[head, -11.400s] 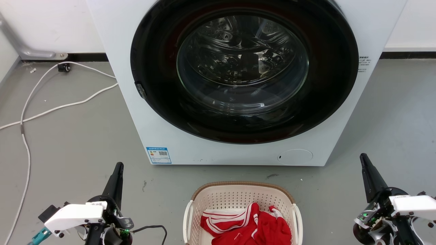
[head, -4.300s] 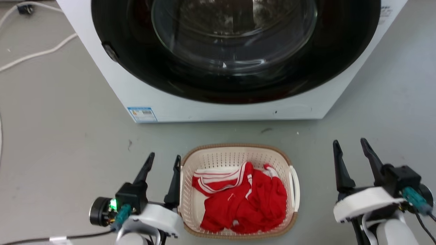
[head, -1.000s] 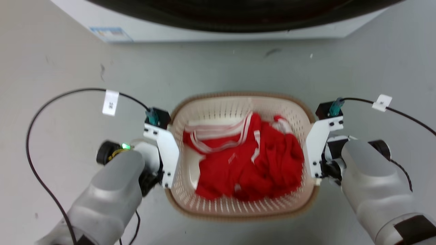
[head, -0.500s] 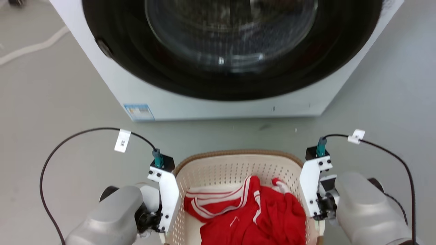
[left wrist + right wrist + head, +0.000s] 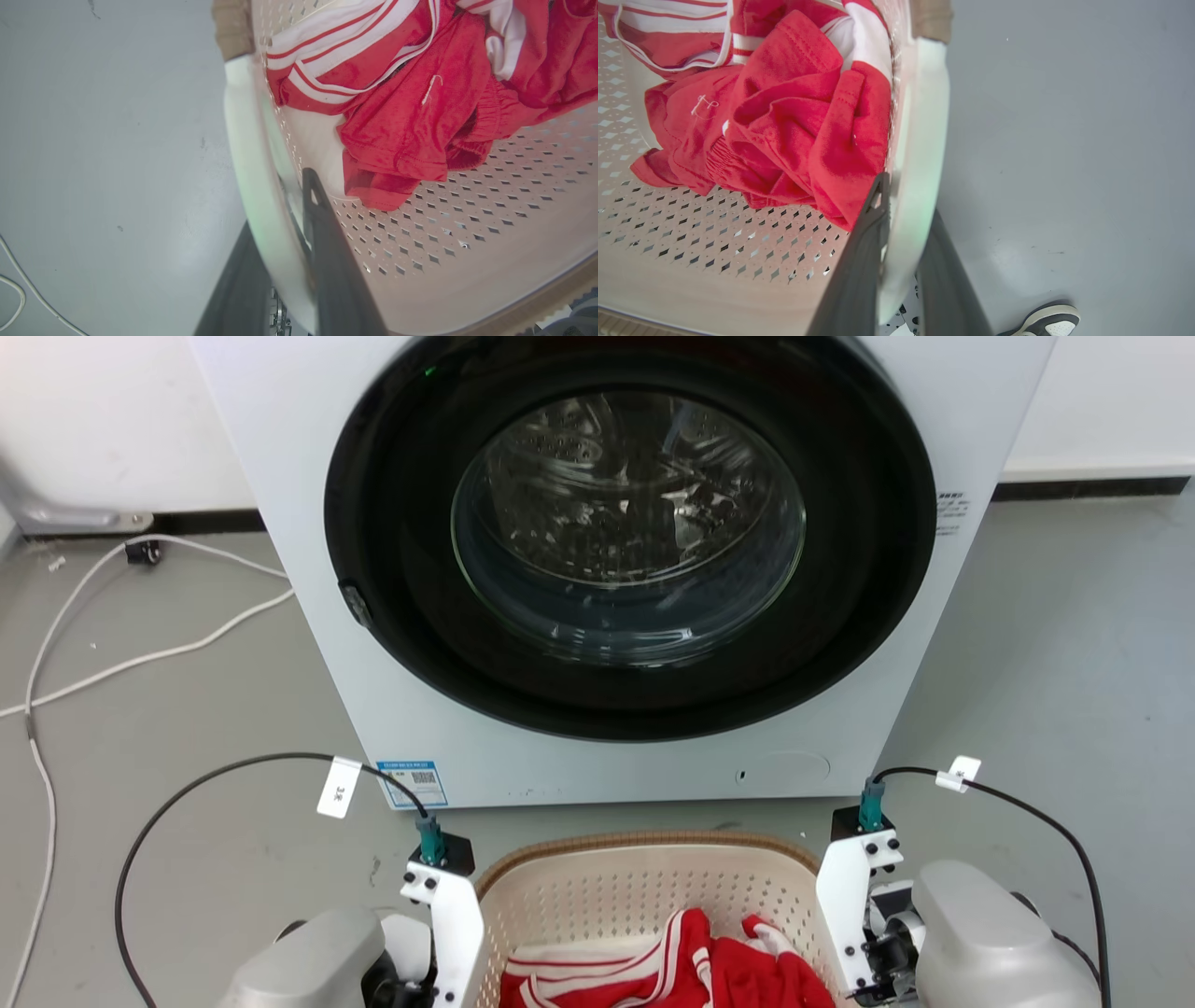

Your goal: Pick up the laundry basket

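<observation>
Pinching the cream perforated plastic laundry basket (image 5: 644,845) with its brown woven-look rim, the left gripper (image 5: 280,205) and right gripper (image 5: 906,198) are each clamping a white side handle (image 5: 247,154), one dark finger inside, one outside. The basket, carrying red white-striped clothes (image 5: 411,116), is hanging off the floor between them, near the white front-loading washing machine (image 5: 308,476).

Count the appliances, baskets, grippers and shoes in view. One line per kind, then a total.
Appliances: 1, the washing machine
Baskets: 1, the laundry basket
Grippers: 2, the left gripper and the right gripper, each with its jaws closed on a white side handle of the basket
Shoes: 1, the shoe on the floor
Total: 5
</observation>
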